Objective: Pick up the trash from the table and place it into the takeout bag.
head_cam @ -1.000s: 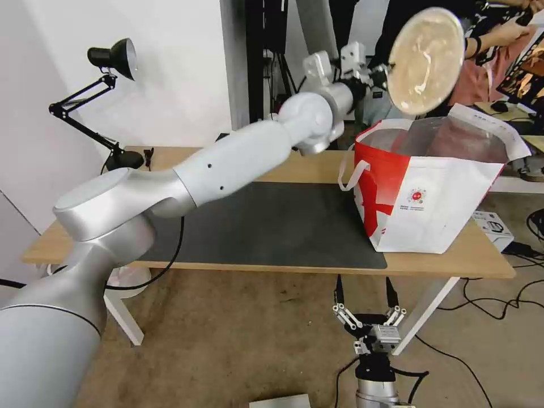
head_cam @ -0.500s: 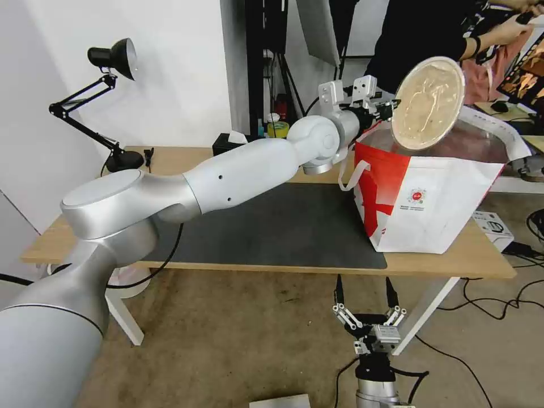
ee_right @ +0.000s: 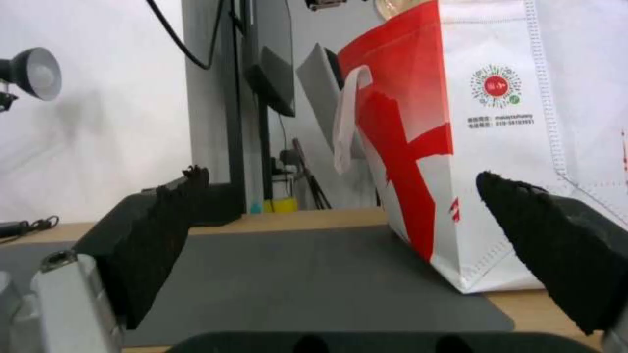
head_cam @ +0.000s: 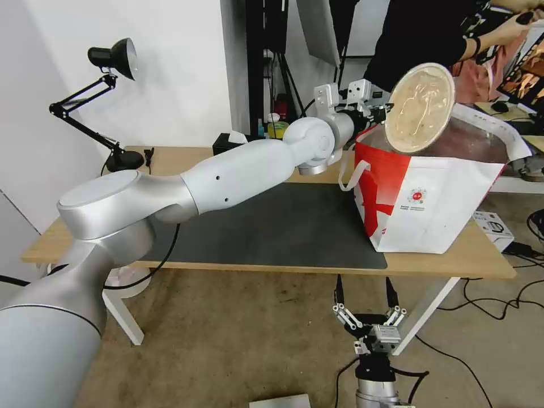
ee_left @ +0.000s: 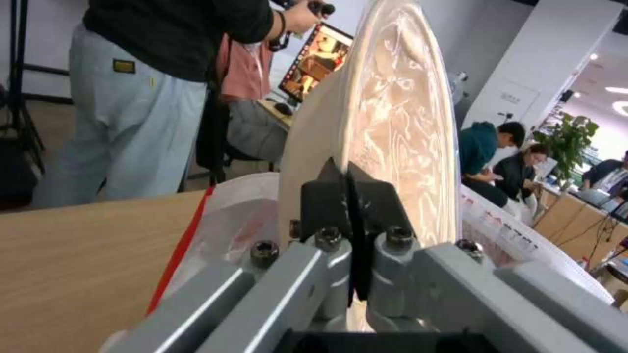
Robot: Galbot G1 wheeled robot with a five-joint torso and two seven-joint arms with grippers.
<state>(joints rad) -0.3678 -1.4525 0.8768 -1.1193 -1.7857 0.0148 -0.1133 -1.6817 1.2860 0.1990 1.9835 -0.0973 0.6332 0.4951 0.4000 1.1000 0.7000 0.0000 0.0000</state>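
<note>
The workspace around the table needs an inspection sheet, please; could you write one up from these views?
Surface: light-wood table bearing a dark grey mat.
Job's things: takeout bag upright at the table's right end; beige paper bowl tilted on edge over its open mouth.
Clutter: black tissue box and desk lamp at the back.
Grippers: left gripper shut on the bowl's rim; right gripper open, parked low before the table.
Cables: black cable off the near edge; more on the floor at right.
Surroundings: people at desks behind.

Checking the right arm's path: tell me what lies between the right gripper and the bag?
Head view: only bare mat and table edge between the open right gripper and the bag.
</note>
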